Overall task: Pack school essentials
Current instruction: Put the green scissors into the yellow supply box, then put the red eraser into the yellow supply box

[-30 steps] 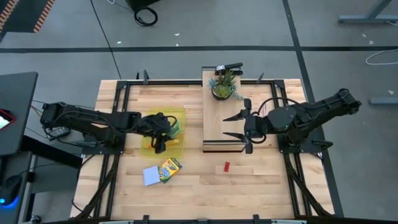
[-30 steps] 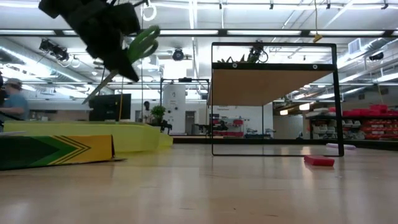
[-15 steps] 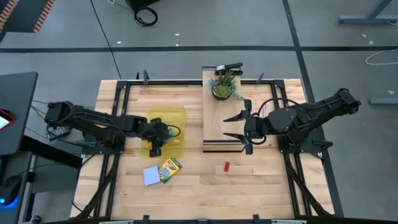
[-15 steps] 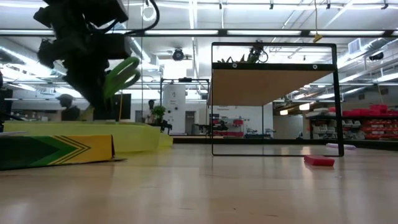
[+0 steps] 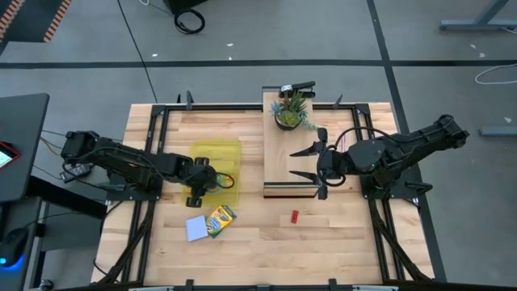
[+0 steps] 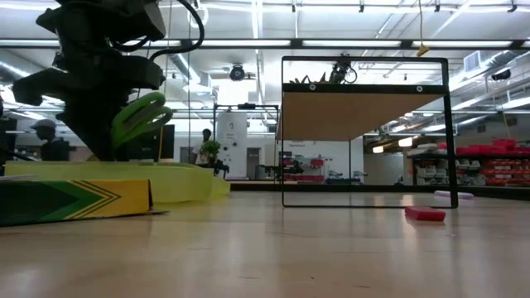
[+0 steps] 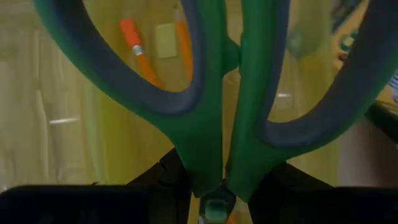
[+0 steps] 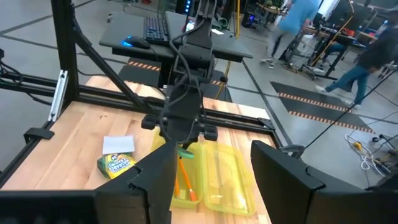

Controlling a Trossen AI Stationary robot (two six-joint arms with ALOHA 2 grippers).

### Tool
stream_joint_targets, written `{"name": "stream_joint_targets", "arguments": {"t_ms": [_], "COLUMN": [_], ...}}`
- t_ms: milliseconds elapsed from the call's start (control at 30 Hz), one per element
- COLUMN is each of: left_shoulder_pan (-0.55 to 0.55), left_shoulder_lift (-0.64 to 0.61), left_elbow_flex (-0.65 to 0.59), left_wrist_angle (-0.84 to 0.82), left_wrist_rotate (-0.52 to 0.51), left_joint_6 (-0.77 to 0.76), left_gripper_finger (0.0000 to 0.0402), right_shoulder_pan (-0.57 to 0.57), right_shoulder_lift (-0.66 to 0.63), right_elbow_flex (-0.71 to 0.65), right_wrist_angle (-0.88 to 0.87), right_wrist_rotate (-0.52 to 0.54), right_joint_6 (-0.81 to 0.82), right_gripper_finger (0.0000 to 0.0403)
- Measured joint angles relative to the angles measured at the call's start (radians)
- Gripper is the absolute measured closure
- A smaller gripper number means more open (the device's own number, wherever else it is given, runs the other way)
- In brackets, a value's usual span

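My left gripper (image 5: 198,175) is shut on the green-handled scissors (image 6: 141,117) low over the yellow translucent case (image 5: 218,164). An orange pencil (image 7: 138,51) lies in the case, and it also shows in the right wrist view (image 8: 184,179). The yellow-green crayon box (image 5: 220,217) and pale blue notepad (image 5: 196,228) lie flat on the table near the case. The red block (image 5: 294,217) lies on the table at mid-front. My right gripper (image 5: 310,165) is open and empty over the wooden shelf (image 5: 287,153). The purple pen lies on the table to the right of the shelf. My left gripper pinches the scissors between its two fingers (image 7: 166,180) where the two handles join, at the pivot (image 7: 212,186). The fingers come from above, pointing down into the case. The handle loops (image 6: 145,112) stick out sideways, tilted up. The case wall and the gripper hide the blades.
A potted plant (image 5: 291,113) stands on the shelf's far end. The black-framed shelf (image 6: 364,132) stands on the table's middle. Bare tabletop lies along the front edge. People move in the room beyond the table.
My left gripper has gone down toward the yellow case and a little toward the table's left edge, still shut on the scissors. The scissors have come down with it, and their blades have dropped out of sight behind the case wall.
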Motion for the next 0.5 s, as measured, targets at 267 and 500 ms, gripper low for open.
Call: {"name": "stream_joint_targets", "arguments": {"t_ms": [267, 500], "left_shoulder_pan": [-0.017, -0.046], "left_shoulder_lift": [0.0, 0.0], "left_elbow_flex": [0.0, 0.0], "left_wrist_angle": [-0.018, -0.022], "left_wrist_rotate": [-0.016, -0.084], "left_joint_6": [0.094, 0.099], "left_gripper_finger": [0.0245, 0.0208], "right_shoulder_pan": [0.0, 0.0], "right_shoulder_lift": [0.0, 0.0], "right_elbow_flex": [0.0, 0.0], "right_wrist_angle": [-0.001, -0.001], "right_wrist_rotate": [0.0, 0.0], "right_joint_6": [0.012, 0.016], "right_gripper_finger": [0.0192, 0.0192]}}
